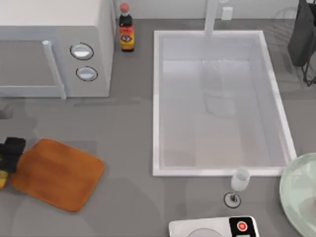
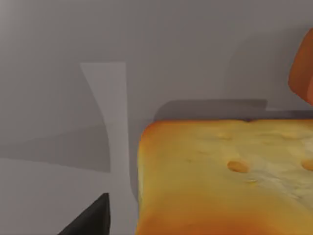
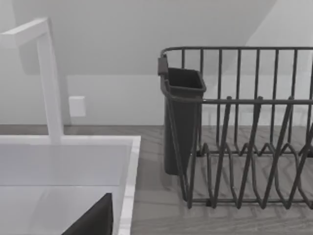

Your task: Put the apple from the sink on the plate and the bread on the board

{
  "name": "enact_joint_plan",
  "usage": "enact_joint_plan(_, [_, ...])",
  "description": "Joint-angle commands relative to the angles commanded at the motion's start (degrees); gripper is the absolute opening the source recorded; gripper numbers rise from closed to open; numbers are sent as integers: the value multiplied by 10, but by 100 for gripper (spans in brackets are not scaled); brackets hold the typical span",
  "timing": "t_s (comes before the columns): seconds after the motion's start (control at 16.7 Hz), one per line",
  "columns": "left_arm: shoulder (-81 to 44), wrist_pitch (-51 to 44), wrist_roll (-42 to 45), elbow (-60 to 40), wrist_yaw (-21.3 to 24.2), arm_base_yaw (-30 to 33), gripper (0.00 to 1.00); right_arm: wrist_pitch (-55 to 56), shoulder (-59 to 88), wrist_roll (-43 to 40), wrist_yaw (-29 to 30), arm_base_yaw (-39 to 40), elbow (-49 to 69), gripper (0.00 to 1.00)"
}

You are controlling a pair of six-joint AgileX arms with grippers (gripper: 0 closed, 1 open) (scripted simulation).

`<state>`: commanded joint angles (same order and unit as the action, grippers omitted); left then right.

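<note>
The bread (image 2: 220, 176), a golden loaf chunk with a browned, spotted top, lies on the grey table at the far left, just off the left end of the orange-brown board (image 1: 57, 174). My left gripper (image 1: 9, 155) hovers over the bread. One dark finger (image 2: 95, 218) stands apart from the bread's side with table showing between them; the bread hides the other finger. The white sink (image 1: 157, 103) holds nothing that I can see. The apple is out of view. The pale green plate (image 1: 298, 190) is cut off at the right edge. One finger (image 3: 95, 220) of my right gripper shows near the sink's corner.
A microwave (image 1: 54, 49) and a sauce bottle (image 1: 127, 29) stand at the back left. The tap (image 1: 211, 17) rises behind the sink. A dark dish rack (image 3: 244, 142) is at the back right. A wine glass (image 1: 238, 185) and a white device (image 1: 212, 228) stand in front of the sink.
</note>
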<state>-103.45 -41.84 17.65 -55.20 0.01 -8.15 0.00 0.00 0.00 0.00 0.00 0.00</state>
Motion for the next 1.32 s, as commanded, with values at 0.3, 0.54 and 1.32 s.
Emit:
enact_joint_plan(0.3, [0,0,0,0,0,0,47,0,0,0,0,0,0,100])
enact_joint_plan(0.54, [0,0,0,0,0,0,17,0,0,0,0,0,0,100])
enact_joint_plan(1.32, [11,-12,-1,-10,4,1,0,0,0,0,0,0,0,100])
